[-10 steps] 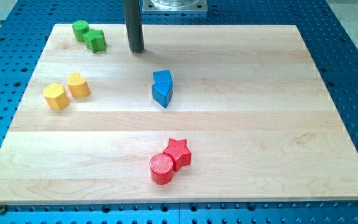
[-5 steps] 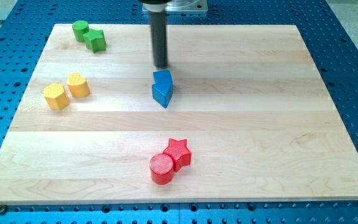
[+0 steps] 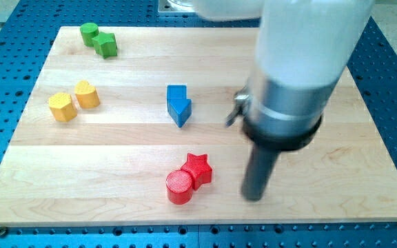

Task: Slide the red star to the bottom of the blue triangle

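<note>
The red star (image 3: 197,169) lies low on the wooden board, touching a red cylinder (image 3: 179,187) at its lower left. The blue triangle (image 3: 178,105) sits above it near the board's middle, with a gap of bare wood between them. My tip (image 3: 253,198) rests on the board to the right of the red star, a short gap away and not touching it. The arm's white body and dark collar fill the view's upper right.
A yellow hexagon (image 3: 61,107) and a yellow heart (image 3: 86,94) sit together at the view's left. Two green blocks (image 3: 98,38) sit at the top left corner. The blue perforated table surrounds the board (image 3: 336,158).
My tip has swung from just above the blue triangle down to the view's lower right, beside the red star. The blue triangle has shifted slightly downward. The red blocks have not moved.
</note>
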